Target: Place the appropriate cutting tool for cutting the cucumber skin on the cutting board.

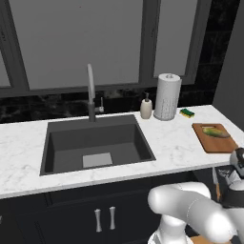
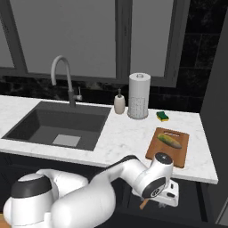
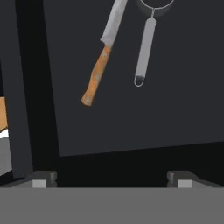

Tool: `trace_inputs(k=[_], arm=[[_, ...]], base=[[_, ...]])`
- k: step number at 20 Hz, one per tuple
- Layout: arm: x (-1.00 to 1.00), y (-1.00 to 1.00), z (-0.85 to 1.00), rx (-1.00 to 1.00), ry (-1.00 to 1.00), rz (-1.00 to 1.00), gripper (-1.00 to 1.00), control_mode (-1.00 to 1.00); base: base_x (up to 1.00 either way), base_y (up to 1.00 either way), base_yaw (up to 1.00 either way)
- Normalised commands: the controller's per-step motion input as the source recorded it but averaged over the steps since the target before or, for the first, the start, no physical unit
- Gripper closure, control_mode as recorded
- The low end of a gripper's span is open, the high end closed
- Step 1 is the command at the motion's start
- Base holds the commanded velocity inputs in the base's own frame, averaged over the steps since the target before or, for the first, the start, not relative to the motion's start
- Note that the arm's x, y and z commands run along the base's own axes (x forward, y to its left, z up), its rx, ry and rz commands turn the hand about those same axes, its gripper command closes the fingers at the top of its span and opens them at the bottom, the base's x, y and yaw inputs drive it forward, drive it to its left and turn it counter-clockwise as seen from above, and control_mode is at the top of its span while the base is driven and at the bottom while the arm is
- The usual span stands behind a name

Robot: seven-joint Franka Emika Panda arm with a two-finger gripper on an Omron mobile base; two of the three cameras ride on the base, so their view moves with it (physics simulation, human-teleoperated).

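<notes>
Stretching across the frame, the white marble surface (image 2: 124,133) carries the cutting board (image 2: 156,150) at its right end, cucumber (image 2: 169,140) lying on top. Down below the surface, the end effector (image 3: 111,178) hangs released, fingers wide apart, over a dark drawer where the knife (image 3: 100,61) lies beside a metal strainer handle (image 3: 145,50).

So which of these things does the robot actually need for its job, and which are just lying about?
Needed:
knife, in an open drawer
cucumber
cutting board
gripper, open above the drawer

Just lying about:
sponge
paper towel roll
soap bottle
grey-handled utensil
sink
</notes>
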Motion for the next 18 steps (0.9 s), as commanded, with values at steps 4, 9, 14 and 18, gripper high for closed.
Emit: trace_inputs(k=[4, 9, 14, 18], arm=[[0.00, -0.02, -0.25, 0.00, 0.12, 0.00, -1.00, -1.00], [-0.21, 0.00, -0.18, 0.00, 0.13, 0.00, -1.00, -1.00], [-0.38, 0.03, -0.02, 0.00, 0.21, 0.00, -1.00, -1.00], [-0.67, 0.01, 0.00, 0.00, 0.16, 0.00, -1.00, -1.00]], base=[[0.00, 0.00, 0.00], [0.00, 0.00, 0.00], [0.00, 0.00, 0.00], [0.00, 0.00, 0.00]])
